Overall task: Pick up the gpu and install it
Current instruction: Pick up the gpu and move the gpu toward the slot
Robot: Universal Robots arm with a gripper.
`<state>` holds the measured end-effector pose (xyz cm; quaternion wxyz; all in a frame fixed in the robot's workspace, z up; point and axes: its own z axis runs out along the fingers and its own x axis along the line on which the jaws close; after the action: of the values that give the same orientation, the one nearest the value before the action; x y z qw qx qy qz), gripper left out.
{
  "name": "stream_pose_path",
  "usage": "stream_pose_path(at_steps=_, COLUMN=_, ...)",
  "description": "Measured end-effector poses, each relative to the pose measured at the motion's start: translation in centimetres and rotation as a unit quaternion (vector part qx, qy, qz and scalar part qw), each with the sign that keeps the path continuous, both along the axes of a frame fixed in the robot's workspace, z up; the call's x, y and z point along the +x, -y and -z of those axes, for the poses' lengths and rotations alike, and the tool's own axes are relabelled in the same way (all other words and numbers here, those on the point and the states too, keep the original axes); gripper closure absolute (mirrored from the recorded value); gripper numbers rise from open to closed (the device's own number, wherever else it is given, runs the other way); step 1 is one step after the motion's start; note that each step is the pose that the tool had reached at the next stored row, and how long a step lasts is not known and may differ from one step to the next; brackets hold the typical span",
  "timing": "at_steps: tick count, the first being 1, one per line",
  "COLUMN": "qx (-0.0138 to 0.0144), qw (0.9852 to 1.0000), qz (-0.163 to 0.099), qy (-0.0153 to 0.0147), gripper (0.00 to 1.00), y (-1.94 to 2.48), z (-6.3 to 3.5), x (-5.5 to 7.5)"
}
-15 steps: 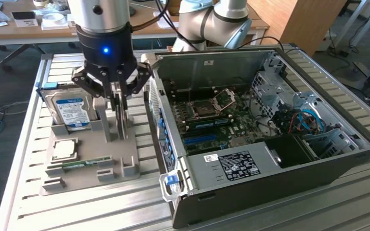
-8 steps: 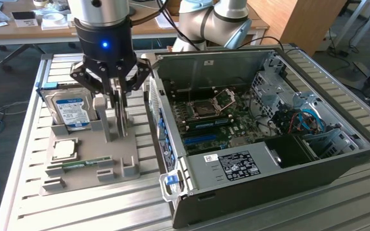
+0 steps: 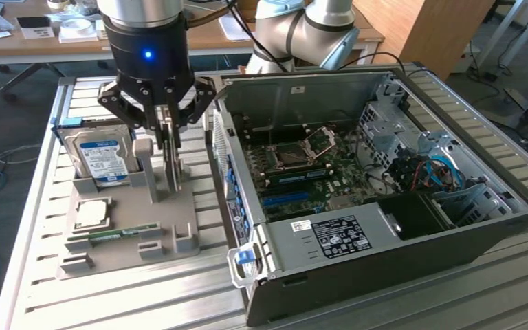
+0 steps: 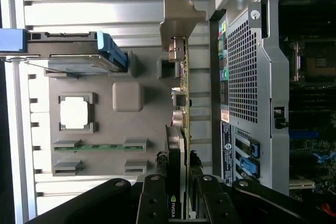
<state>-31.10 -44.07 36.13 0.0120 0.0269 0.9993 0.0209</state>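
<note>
- Claw (image 3: 167, 141), mine: narrow, closed on the two faces of the graphics card (image 4: 182, 124). The card hangs on edge above the grey holder (image 3: 126, 227) on the bench (image 3: 154, 302), just beside the open computer case (image 3: 356, 265).
- Risk: my grip seems to sit away from the metal bracket (image 4: 177, 19), so the long card may tilt or bind in its slot when fitted.
- Risk: the card's faces are thin and smooth, so a slip could knock it against the case wall.
- Card: thin green board, black face, silver bracket with a bent tab.
- Holder: matt grey plastic with blocky posts. It carries a hard drive (image 3: 101, 157) and a memory stick (image 3: 113, 235).
- Bench: pale ribbed metal slats.
</note>
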Motion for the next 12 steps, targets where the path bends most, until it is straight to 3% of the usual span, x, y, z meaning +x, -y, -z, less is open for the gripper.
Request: stream_pose_path(at_steps=12, qx=-0.0002, qw=1.0, qz=0.0, qy=-0.0001, gripper=0.73, y=0.0, z=-0.19, x=0.0)
